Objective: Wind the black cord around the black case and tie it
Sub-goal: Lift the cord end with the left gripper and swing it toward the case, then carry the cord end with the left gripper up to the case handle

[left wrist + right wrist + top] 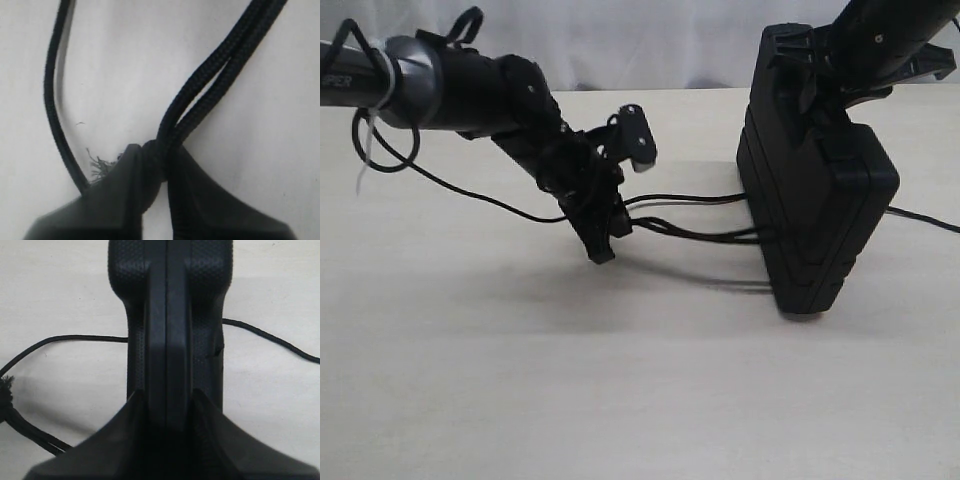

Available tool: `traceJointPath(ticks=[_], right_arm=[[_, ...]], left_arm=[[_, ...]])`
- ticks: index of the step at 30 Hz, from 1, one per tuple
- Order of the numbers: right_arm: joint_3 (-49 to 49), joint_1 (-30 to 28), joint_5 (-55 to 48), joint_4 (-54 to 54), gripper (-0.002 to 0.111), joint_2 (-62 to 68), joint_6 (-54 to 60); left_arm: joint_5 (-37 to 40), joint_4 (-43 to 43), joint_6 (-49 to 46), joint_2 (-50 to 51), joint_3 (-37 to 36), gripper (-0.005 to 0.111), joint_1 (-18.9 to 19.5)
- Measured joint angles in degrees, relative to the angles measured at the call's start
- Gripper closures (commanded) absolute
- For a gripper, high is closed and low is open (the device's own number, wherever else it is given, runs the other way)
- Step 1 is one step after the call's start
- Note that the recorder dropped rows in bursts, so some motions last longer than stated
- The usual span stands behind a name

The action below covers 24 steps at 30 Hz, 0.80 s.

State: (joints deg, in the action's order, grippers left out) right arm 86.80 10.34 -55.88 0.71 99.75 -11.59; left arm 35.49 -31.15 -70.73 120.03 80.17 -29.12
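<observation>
place: robot lab or test bench
surface: plain pale beige table (520, 400), matte finish
backdrop: white curtain-like sheet (650, 45) hung behind the far table edge, soft folds visible
hardware: 2 black robot arms over the table, left arm (470, 85) and right arm (885, 35)
cabling: glossy black cables (385, 169) looped loose off the left arm, cinched with a white zip tie (382, 75)
marking: white lettering (338, 80) on the left arm's grey section, cut off by the frame edge
props: 1 black case (815, 200) stood on edge, 1 black cord (705, 236) running to it
lighting: even overhead light, soft shadows on the table
</observation>
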Motion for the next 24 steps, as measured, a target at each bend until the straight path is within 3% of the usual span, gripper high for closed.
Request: traceJointPath(ticks=[7, 10, 15, 24], right_arm=[[0.0, 0.0, 0.0, 0.0, 0.104, 0.0, 0.0], [0.0, 0.0, 0.0, 0.0, 0.104, 0.0, 0.0], [0.0, 0.0, 0.0, 0.0, 0.104, 0.0, 0.0], [0.0, 0.0, 0.0, 0.0, 0.104, 0.0, 0.0]], left_arm=[[-1.0, -16.3, 0.0, -2.3, 0.0, 0.107, 5.9], [-2.8, -19.0, -0.9, -3.3, 0.0, 0.107, 6.5], [-7.6, -18.9, -2.6, -4.7, 0.0, 0.107, 4.4], [-19.2, -10.1, -2.8, -5.2, 0.0, 0.107, -1.0]])
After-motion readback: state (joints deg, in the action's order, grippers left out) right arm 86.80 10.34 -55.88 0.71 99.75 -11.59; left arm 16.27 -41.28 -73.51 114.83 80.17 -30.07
